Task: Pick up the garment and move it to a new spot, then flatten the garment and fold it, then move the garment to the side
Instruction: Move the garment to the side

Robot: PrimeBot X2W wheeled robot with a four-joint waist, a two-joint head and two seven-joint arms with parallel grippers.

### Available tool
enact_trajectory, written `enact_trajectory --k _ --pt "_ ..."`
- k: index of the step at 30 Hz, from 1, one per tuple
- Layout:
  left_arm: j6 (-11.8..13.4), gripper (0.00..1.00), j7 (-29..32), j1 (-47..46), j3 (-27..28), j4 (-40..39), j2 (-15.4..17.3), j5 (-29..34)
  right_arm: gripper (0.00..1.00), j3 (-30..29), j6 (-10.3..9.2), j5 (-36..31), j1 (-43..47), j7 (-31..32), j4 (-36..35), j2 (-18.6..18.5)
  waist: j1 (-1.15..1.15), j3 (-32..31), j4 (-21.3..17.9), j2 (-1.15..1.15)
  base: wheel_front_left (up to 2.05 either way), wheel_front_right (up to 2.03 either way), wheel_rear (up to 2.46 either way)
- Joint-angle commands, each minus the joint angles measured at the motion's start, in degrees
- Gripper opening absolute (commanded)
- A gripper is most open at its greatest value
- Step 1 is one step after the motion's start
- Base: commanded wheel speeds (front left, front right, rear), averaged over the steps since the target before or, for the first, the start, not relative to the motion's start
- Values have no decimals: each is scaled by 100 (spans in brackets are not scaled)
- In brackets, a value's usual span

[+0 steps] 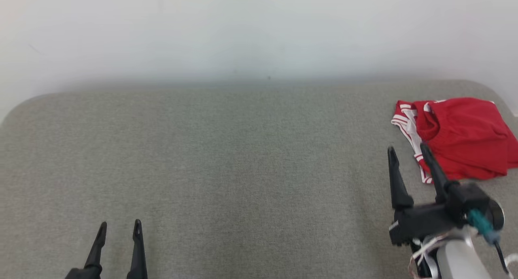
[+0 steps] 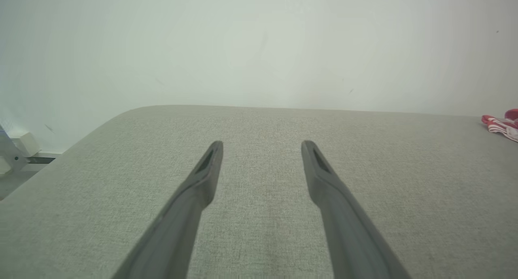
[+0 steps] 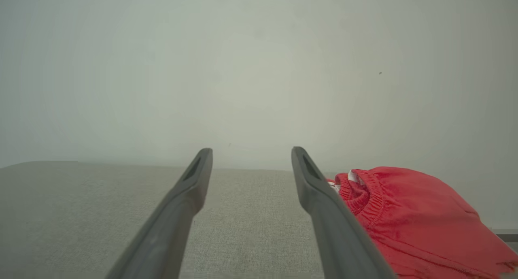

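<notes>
The garment [image 1: 461, 138] is a crumpled red piece with white-striped trim, lying at the far right of the grey padded table [image 1: 226, 165]. In the right wrist view the garment [image 3: 417, 218] lies just right of the right finger, its elastic waistband facing me. My right gripper [image 1: 408, 149] hovers open at the garment's left edge, nothing between its fingers. My left gripper [image 1: 120, 227] stands open at the lower left, far from the garment; a red and white corner of the garment [image 2: 502, 124] shows at the right edge of the left wrist view.
A pale wall [image 1: 259, 32] runs behind the table. The table's back corners are rounded, and its right edge lies close beyond the garment. A white fixture [image 2: 16, 149] stands past the table's left edge.
</notes>
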Motion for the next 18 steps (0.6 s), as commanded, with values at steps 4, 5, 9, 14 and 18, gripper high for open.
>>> enact_trajectory --k 4,5,9,14,18 --pt "24 100 -17 153 -35 13 -16 53 100 -157 -18 -188 592 -5 -422 255 1 -222 215 1 0 0 0" --pt "25 100 -17 189 -37 6 -18 57 100 -152 -18 -239 727 -6 -525 304 1 -238 223 1 0 0 0" --pt "32 100 -17 252 -47 -5 -18 72 100 -232 -18 -315 1225 -5 -887 426 1 -313 275 1 0 0 0" --pt "60 100 -17 337 -12 -22 -21 8 100 -414 -18 -65 1744 -5 -1022 472 1 -388 321 1 0 0 0" --pt "124 100 -17 349 -9 -102 -25 -66 100 -392 -18 191 1981 -5 -1055 473 1 -421 301 1 0 0 0"
